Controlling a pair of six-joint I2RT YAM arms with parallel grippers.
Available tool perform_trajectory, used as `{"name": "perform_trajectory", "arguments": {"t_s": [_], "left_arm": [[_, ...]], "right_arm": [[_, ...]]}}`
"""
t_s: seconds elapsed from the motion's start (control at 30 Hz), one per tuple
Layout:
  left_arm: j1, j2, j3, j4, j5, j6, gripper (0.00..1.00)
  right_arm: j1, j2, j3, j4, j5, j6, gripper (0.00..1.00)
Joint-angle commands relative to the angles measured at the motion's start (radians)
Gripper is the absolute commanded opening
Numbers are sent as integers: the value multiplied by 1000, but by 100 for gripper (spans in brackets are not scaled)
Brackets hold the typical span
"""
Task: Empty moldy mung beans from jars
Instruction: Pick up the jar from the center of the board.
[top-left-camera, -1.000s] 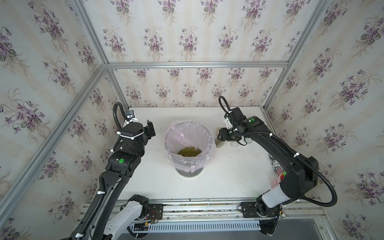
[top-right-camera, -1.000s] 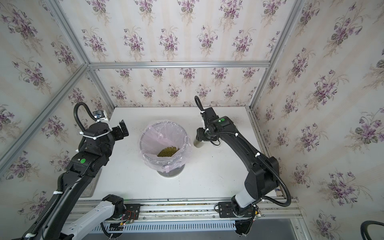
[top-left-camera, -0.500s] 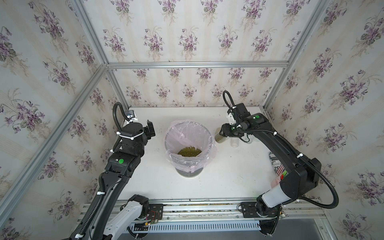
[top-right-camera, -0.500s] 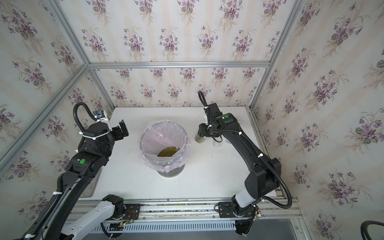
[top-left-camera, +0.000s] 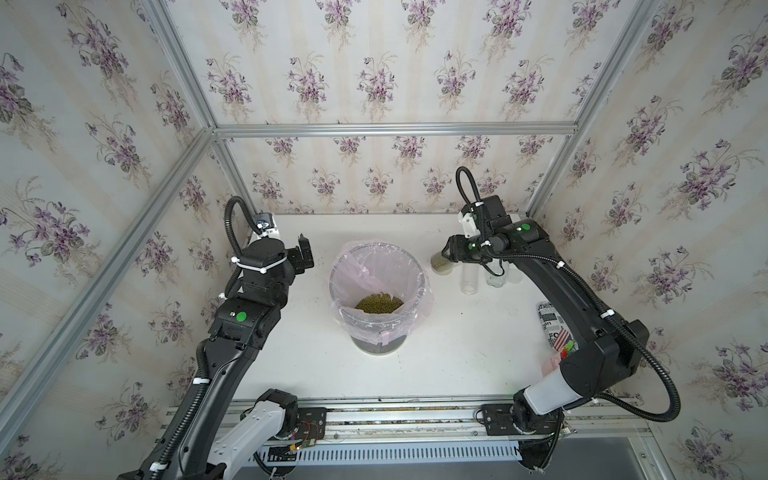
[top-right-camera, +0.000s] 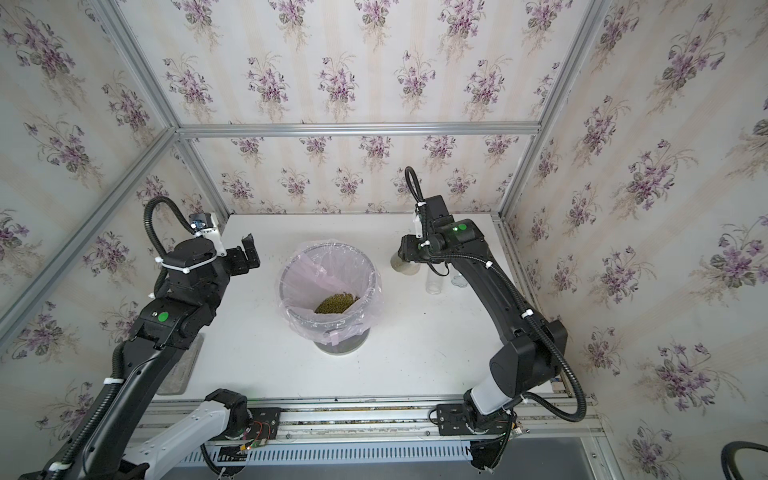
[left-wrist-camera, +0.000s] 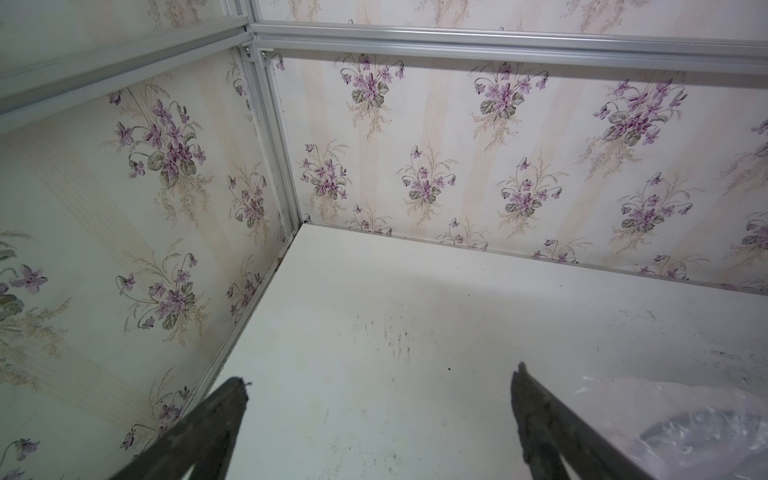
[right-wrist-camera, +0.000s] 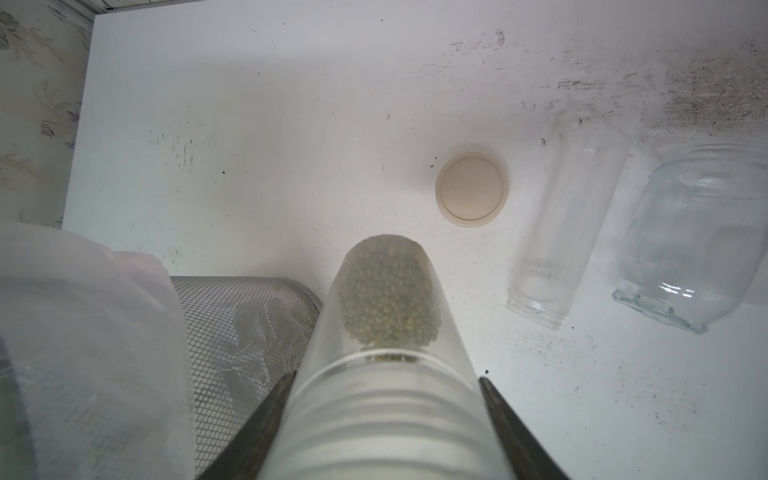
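**Bean jar gripped beside the lined bin**

Violet-sprigged wallpaper and aluminium framing close in a white, scuffed worktop (top-left-camera: 457, 365); at its middle stands a mesh bin (top-left-camera: 423, 282) lined with a thin pink bag. In both top views a yellowish-green, grainy heap of mung beans (top-left-camera: 379, 302) (top-right-camera: 336, 302) lies at the bottom of the bin; more of them, small round olive specks, fill the far end of a clear cylindrical jar (right-wrist-camera: 386, 316) that has no lid. This jar is just beside the bin on the right arm's side; whether it touches the worktop I cannot tell.

The right claw (right-wrist-camera: 385, 380) is closed part-way, its two dark fingers pressed against opposite sides of the jar's threaded neck. The left claw (left-wrist-camera: 380, 376) is spread wide and holds nothing; it hangs over bare worktop on the bin's opposite side, touching nothing.

Farther from the bin than the held jar lie on their sides two empty, open-mouthed jars: a tall narrow jar (right-wrist-camera: 569, 220) and a wide glass jar (right-wrist-camera: 698, 237), close together. A round tan lid (right-wrist-camera: 471, 189) lies flat on the worktop, apart from the tall narrow jar.
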Motion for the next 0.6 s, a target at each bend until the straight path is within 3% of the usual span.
{"name": "perform_trajectory", "arguments": {"t_s": [0.0,0.2,0.37,0.57], "left_arm": [[-2,-10,13,9,41,32,100],[-1,-16,30,8,136,53,100],[-2,2,52,13,347,103,99],[-4,33,88,9,519,93,100]], "right_arm": [[-14,5,21,27,-16,-13,45],[-39,2,53,48,-58,-10,45],[-44,12,97,47,-76,-13,44],[-46,29,160,34,-109,-26,44]]}}
